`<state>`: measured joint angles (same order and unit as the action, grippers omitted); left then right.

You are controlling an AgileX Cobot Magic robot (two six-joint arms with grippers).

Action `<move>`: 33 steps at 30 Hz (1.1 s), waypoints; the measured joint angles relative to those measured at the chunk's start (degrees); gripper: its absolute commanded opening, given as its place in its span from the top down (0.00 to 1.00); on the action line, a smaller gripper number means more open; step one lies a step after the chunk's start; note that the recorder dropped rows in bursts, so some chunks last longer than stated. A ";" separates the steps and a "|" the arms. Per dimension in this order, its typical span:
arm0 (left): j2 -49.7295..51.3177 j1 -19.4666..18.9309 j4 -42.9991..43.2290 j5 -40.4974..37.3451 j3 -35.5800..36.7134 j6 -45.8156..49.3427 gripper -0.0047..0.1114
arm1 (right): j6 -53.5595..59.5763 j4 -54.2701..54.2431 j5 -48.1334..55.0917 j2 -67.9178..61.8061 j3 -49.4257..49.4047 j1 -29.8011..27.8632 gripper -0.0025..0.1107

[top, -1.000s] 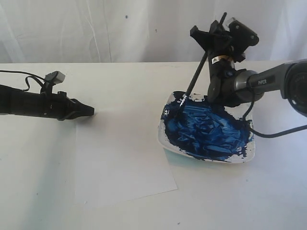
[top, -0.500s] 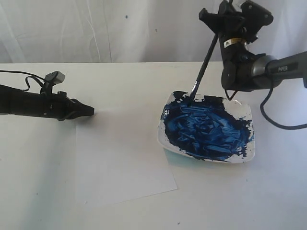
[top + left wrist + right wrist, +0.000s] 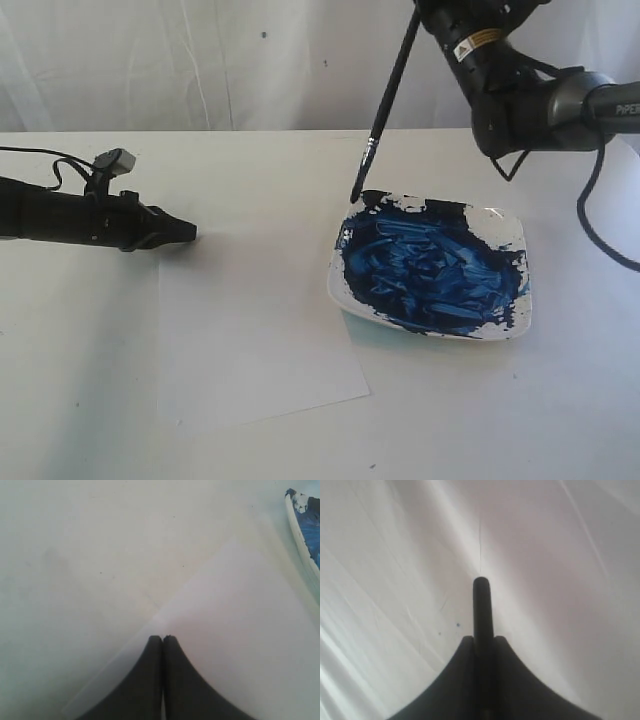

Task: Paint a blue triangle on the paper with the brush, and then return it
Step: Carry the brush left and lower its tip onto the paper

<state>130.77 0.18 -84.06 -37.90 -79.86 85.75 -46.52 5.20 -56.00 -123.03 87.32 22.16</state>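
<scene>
Bare paper open between the left gripper and the dish; brush aslant above the dish's left rim

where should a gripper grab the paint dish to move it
Probably the far right corner of the dish in the exterior view, approached from the right: the rim there is raised and bare white, so fingers pinch it clear of the blue paint.
</scene>
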 measured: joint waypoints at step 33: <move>0.00 0.00 0.00 0.00 0.00 0.00 0.96 | -3.62 -6.00 -0.09 -17.15 12.66 17.74 0.98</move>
<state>130.77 0.18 -84.06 -37.90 -79.86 85.75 -50.14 -0.80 -56.09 -140.18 99.98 39.89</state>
